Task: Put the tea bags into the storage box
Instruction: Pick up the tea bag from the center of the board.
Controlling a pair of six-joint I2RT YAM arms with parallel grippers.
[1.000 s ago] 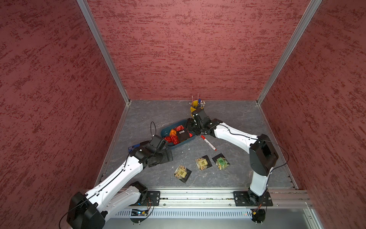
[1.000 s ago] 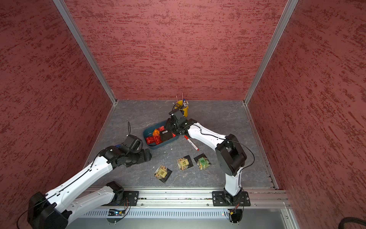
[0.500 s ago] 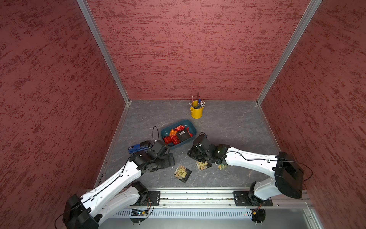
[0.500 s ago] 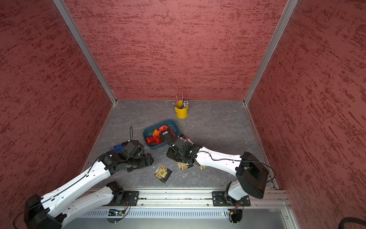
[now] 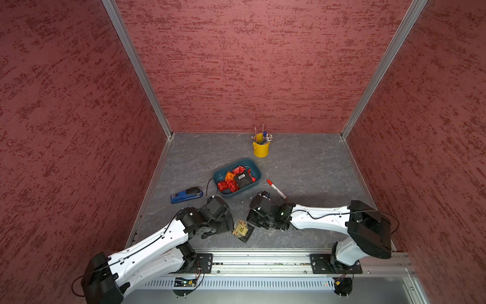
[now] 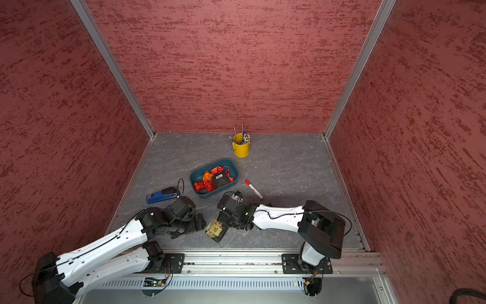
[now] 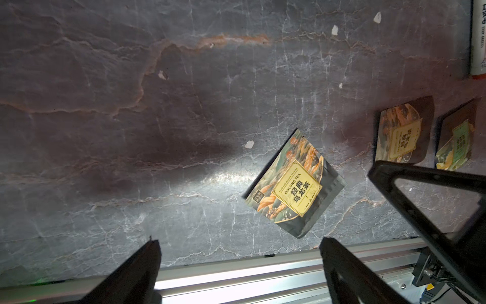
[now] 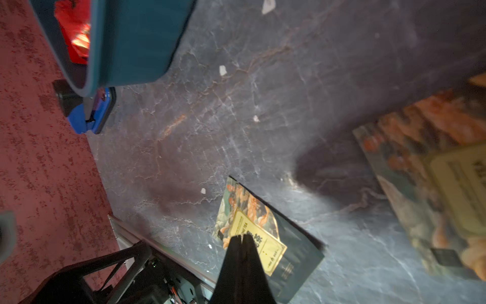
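Three tea bags are not yet inside the storage box (image 5: 221, 171), so I judge the task as more than half done. This box stands near the middle of the tabletop and it holds several red foil packets (image 5: 227, 185), one orange packet (image 5: 229, 175) and one black sachet (image 5: 243, 179). Outside, all close to the front edge of the tabletop, lie a tan-label sachet (image 5: 242, 231), a second tan-label sachet (image 7: 402, 134) and a green-label sachet (image 7: 456, 143); my right arm hides the last two in both top views. My left gripper (image 7: 240, 242) is wide open and empty, just beside the first sachet. My right gripper (image 8: 242, 237) has its fingers pressed together with nothing visible between them. Whether the tips touch the first sachet I cannot tell.
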